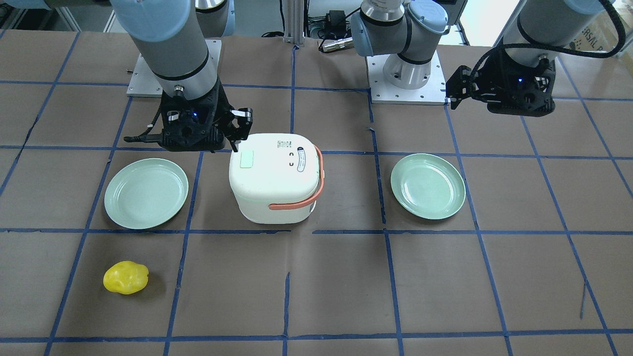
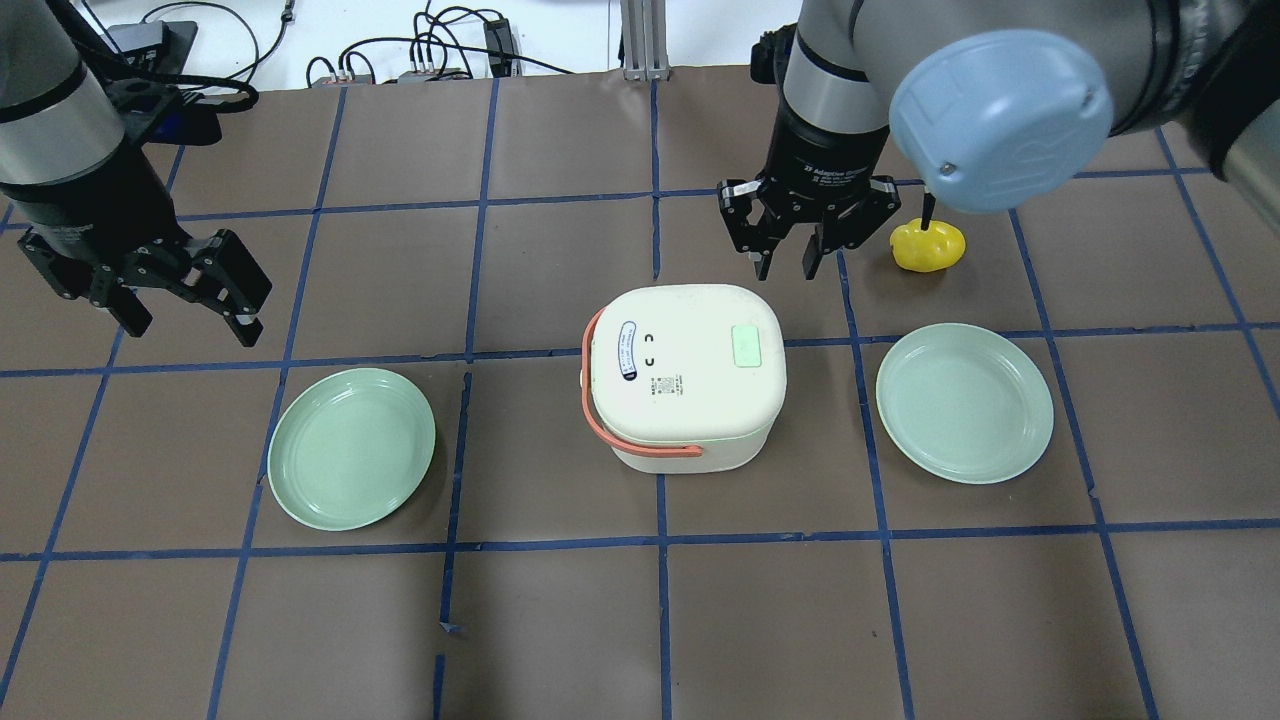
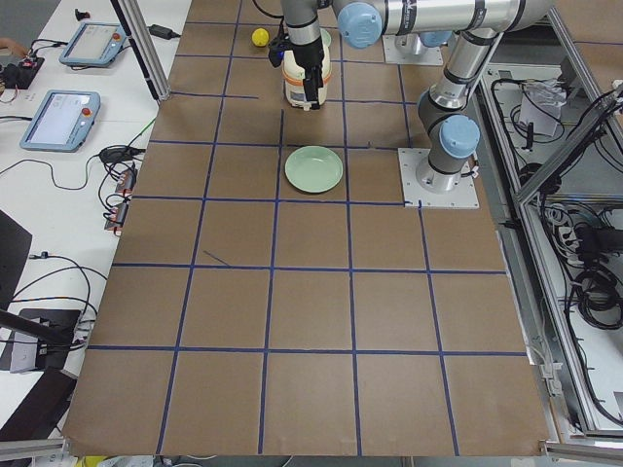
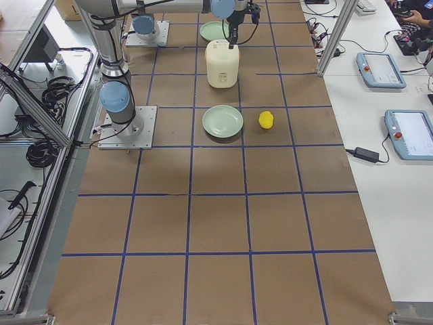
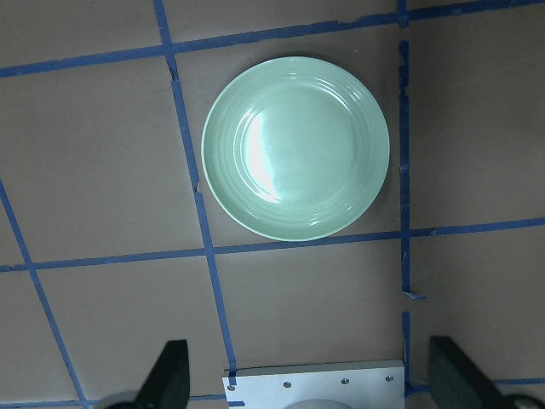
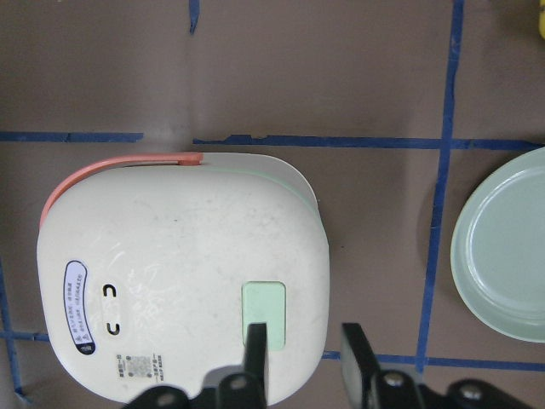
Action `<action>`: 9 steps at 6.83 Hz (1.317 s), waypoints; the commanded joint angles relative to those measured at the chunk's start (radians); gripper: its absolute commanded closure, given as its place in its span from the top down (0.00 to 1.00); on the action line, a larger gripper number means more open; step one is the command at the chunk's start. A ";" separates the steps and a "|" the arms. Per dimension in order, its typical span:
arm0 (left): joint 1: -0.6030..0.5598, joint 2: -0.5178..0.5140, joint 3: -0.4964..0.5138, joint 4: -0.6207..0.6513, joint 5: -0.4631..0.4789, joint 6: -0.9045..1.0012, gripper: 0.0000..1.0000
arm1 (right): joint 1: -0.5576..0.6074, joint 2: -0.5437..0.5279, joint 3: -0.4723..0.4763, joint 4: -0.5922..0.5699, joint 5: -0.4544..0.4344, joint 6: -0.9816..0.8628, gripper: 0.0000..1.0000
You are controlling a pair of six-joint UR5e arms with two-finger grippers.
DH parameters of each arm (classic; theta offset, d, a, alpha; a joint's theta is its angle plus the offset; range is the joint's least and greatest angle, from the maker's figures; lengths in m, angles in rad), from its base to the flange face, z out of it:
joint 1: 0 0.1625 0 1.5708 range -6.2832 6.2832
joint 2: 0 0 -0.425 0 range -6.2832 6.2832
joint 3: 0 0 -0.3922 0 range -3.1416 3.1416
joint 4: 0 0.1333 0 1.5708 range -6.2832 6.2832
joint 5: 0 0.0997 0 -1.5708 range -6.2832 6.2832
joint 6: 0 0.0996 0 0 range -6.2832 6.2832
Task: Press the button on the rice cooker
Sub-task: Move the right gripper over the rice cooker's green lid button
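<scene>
- Currently the rice cooker [image 2: 685, 375] stands mid-table between the left plate [image 2: 350, 448] and the right plate [image 2: 965, 402]. Its pale green button [image 2: 747, 346] sits on the lid's right side.
- The right gripper [image 2: 785, 262] hovers just past the cooker's far edge, jaws narrowly parted and empty. In the wrist view one fingertip [image 6: 255, 341] lines up with the button's edge.
- Coming straight down could catch only that edge, so the finger may skid off the rounded lid or miss.
- A slanted push might shove the unbraced cooker sideways.
- The left gripper [image 2: 190, 320] hangs wide and empty, well apart.
</scene>
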 commanded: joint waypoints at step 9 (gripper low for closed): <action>0.000 0.000 0.000 0.000 0.000 0.000 1.00 | 0.011 -0.001 0.173 -0.141 0.058 0.027 0.17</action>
